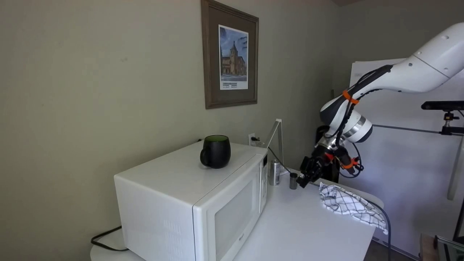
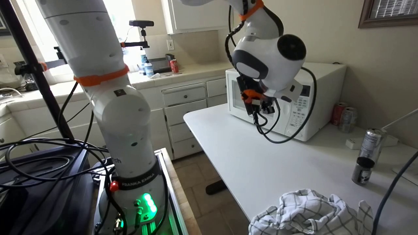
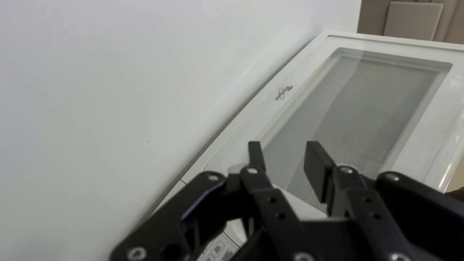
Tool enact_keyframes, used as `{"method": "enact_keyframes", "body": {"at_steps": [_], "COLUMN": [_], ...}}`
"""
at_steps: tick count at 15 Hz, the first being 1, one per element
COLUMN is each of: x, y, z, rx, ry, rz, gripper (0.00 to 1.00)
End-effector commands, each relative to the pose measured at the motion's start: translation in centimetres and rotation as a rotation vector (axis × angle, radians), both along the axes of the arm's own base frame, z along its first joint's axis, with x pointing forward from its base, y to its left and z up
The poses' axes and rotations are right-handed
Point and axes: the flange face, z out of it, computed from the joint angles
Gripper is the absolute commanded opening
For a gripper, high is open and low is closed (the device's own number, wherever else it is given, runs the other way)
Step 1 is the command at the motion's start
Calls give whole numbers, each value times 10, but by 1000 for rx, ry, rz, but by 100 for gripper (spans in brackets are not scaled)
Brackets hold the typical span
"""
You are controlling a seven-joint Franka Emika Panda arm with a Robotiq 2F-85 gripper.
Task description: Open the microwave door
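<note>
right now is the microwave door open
No, in an exterior view the microwave door sits flush against the microwave body.

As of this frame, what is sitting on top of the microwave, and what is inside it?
A black mug with a green interior stands on the microwave. The microwave door is shut and covers the inside; its hazy window shows no contents I can make out.
</note>
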Motion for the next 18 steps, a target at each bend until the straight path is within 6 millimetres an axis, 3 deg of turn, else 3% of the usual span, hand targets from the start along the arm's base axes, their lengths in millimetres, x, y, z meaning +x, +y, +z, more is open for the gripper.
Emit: {"method": "enact_keyframes", "body": {"at_steps": [1,4,6,7,9,15,18], "x": [21,30,41,23,27,30,50], "y": [-3,-13,-25,-18,-22,-19,-24], "z": [-67,-119,-143,-119,-134,-121,-138], "rx": [128,175,174,145,147,150,196], "ry": [-8,82,134,106,126,101,164], "rz": [-4,-2,-22,-15,-19,-12,-103], "gripper": [4,0,0,0,1,0,0]}}
